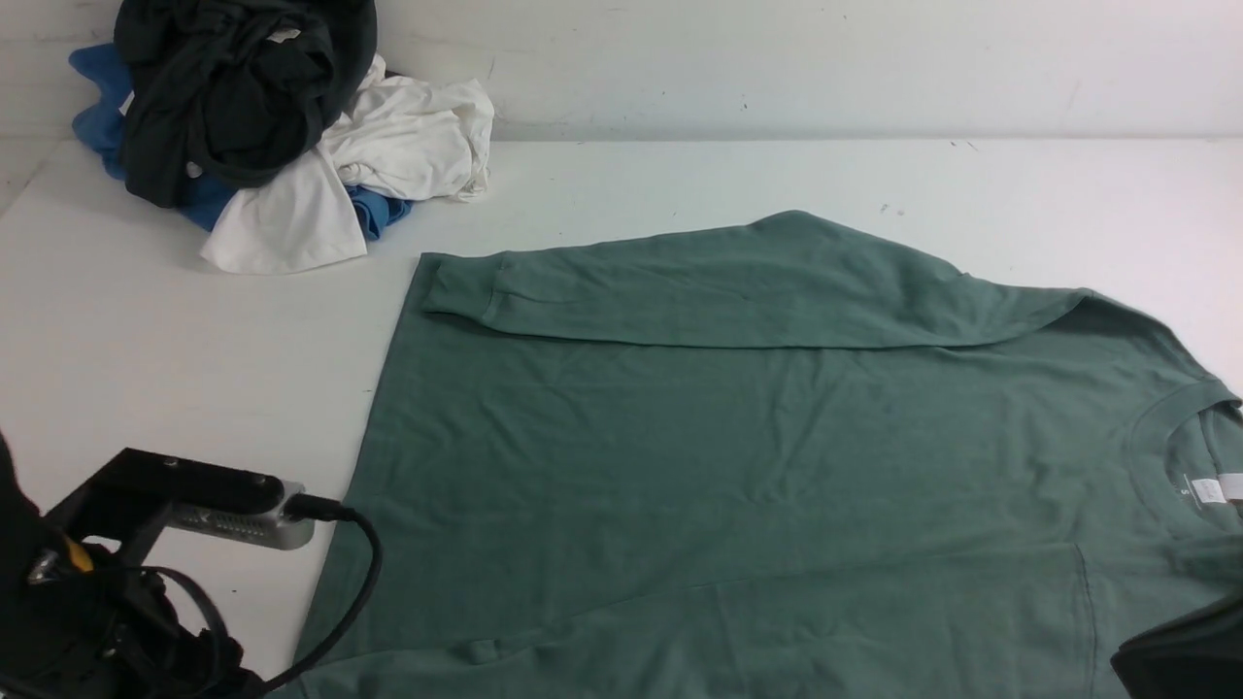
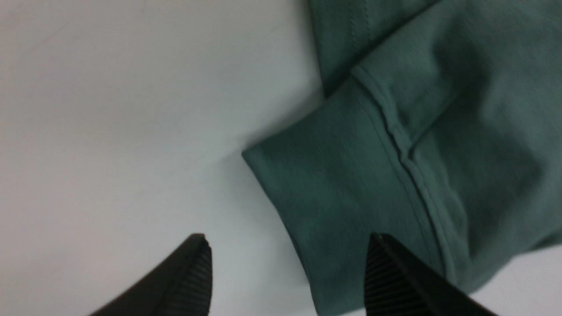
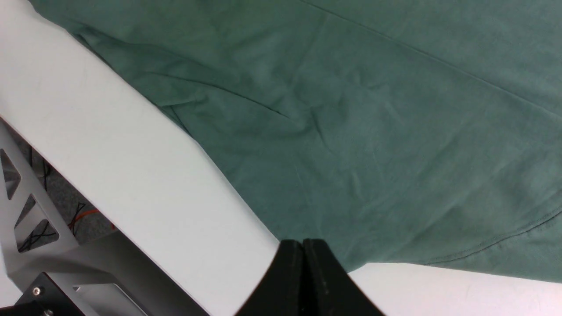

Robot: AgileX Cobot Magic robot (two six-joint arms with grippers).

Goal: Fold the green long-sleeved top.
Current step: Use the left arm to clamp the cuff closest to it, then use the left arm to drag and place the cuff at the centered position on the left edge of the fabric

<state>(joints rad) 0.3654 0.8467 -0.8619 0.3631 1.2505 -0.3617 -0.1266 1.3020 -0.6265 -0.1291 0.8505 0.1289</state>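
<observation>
Just over the green top cuff, left jaws gape; right jaws pressed together.

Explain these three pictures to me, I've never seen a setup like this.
It is a robot with two arms, each ending in a two-fingered gripper. The wide picture looks forward from between the arms; the other two come from wrist cameras. On the white table lies a green long-sleeved top, one sleeve folded across it, with a pile of clothes at the far left. The left gripper is open above a cuff; the right gripper is shut. Neither visibly holds anything.
</observation>
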